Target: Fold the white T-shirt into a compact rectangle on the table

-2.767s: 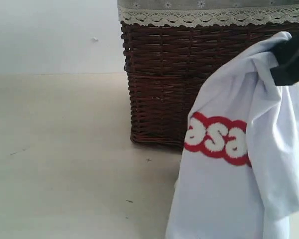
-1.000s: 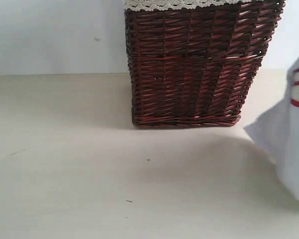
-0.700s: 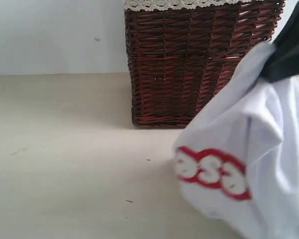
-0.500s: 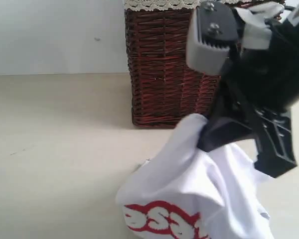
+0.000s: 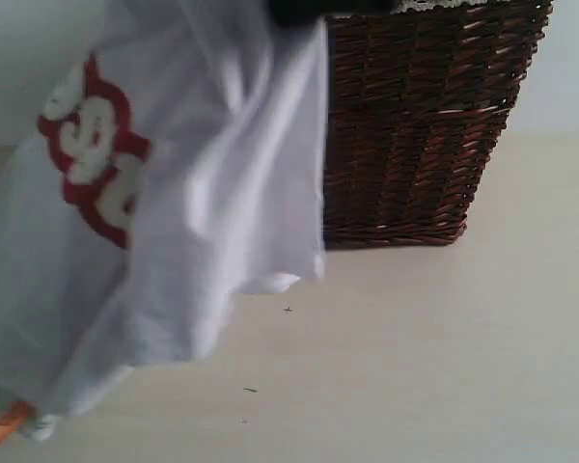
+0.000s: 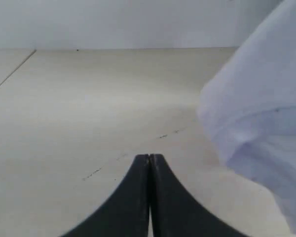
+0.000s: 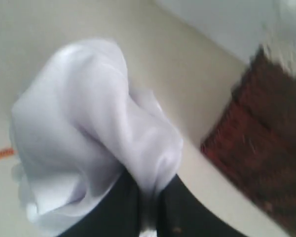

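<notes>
Right gripper [image 7: 149,202] pinches the white T-shirt [image 5: 203,193], bunched at frame left — a thin grip may slip, dropping it crumpled. Left gripper [image 6: 149,165] closed, empty.

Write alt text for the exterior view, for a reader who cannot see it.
A white T-shirt with red-outlined lettering hangs bunched on the left, held at the picture's top edge by the dark right tool, barely in view. Behind it a dark brown wicker basket stands on the cream table.

Blurry white T-shirt [image 5: 222,174], lettering [image 5: 92,154] partly illegible
</notes>
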Controlling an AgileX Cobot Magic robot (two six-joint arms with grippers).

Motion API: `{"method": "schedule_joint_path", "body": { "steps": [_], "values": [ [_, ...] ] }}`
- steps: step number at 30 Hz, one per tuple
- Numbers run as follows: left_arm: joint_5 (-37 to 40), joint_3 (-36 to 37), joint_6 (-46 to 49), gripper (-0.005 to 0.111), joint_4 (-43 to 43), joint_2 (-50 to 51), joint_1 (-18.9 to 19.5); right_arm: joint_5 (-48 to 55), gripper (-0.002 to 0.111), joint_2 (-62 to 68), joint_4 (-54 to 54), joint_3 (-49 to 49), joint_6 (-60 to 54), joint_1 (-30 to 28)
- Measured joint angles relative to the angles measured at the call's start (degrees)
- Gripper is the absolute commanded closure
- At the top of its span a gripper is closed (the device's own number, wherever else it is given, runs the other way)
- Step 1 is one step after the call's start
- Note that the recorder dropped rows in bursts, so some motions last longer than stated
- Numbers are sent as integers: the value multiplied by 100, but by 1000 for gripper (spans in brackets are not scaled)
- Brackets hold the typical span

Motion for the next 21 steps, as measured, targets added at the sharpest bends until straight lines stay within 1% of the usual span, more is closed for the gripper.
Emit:
{"method": "schedule_joint_path", "body": {
  "steps": [1, 2, 3, 4, 5, 7, 8, 9, 10, 11, 12, 13, 14, 16, 18, 21],
  "values": [
    [0, 0, 0, 107, 0, 0, 0, 242, 108, 12, -322, 90, 242, 2],
    [0, 0, 0, 107, 0, 0, 0, 845, 108, 81, -910, 427, 585, -13],
    [0, 0, 0, 107, 0, 0, 0, 1042, 108, 146, -1095, 592, 655, -13],
    [0, 0, 0, 107, 0, 0, 0, 1402, 108, 252, -1489, 1022, 744, -13],
    [0, 0, 0, 107, 0, 0, 0, 1551, 108, 329, -1777, 1410, 808, -13],
    [0, 0, 0, 107, 0, 0, 0, 1586, 102, 446, -2159, 1786, 1013, -13],
    [0, 0, 0, 107, 0, 0, 0, 1600, 92, 490, -2257, 1858, 1116, -13],
    [0, 0, 0, 107, 0, 0, 0, 1612, 86, 596, -2445, 1904, 1278, -13],
    [0, 0, 0, 107, 0, 0, 0, 1637, 74, 618, -2578, 1904, 1374, -13],
    [0, 0, 0, 107, 0, 0, 0, 1637, 62, 644, -2925, 1904, 1602, -13],
    [0, 0, 0, 107, 0, 0, 0, 1695, 56, 644, -3487, 1904, 1986, -13],
    [0, 0, 0, 107, 0, 0, 0, 1742, 48, 644, -3806, 1904, 2226, -13],
    [0, 0, 0, 107, 0, 0, 0, 1839, 47, 644, -4383, 1904, 2675, -13],
    [0, 0, 0, 107, 0, 0, 0, 1998, 46, 644, -5040, 1904, 3215, -13],
    [0, 0, 0, 107, 0, 0, 0, 2062, 46, 644, -5287, 1904, 3437, -13],
    [0, 0, 0, 107, 0, 0, 0, 2062, 46, 644, -5315, 1904, 3544, -13]
  ]
}}
